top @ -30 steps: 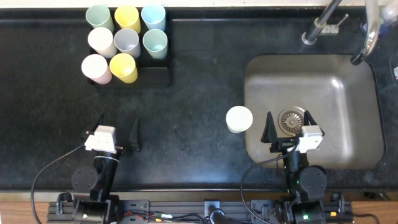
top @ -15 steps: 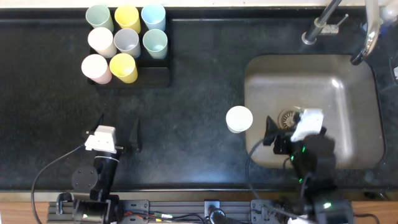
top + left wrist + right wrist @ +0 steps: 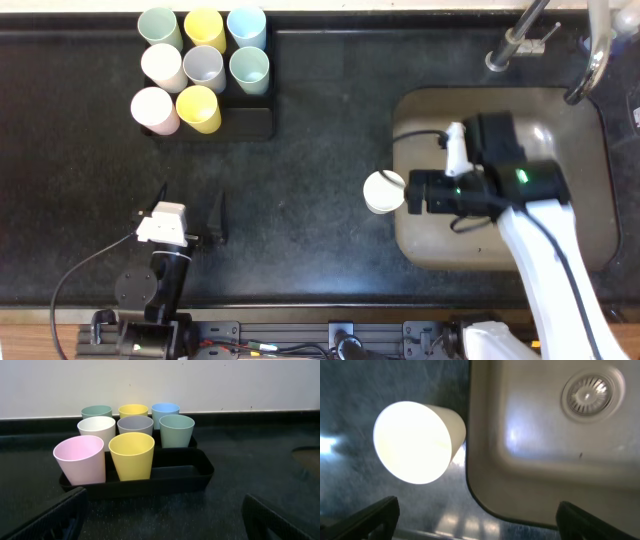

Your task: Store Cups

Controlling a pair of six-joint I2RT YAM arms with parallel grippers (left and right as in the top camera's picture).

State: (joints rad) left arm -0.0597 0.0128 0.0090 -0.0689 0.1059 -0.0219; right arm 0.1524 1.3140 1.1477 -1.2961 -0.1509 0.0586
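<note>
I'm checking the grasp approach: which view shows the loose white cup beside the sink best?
The right wrist view: the white cup appears large, wide end and tapered side visible, beside the sink rim. The top view shows it as a small disc next to the right gripper.

Item tally, by kind, worktop and basin.
One black tray [image 3: 255,122] was counted, and it held eight cups; green cups [image 3: 160,25] numbered two; yellow cups [image 3: 205,28] numbered two; blue cup [image 3: 247,27], white cup [image 3: 163,65], grey cup [image 3: 205,67] and pink cup [image 3: 155,110] were one each; one loose white cup [image 3: 384,191] stood outside it, which brought white to two; cups totalled nine; one sink [image 3: 560,110].
</note>
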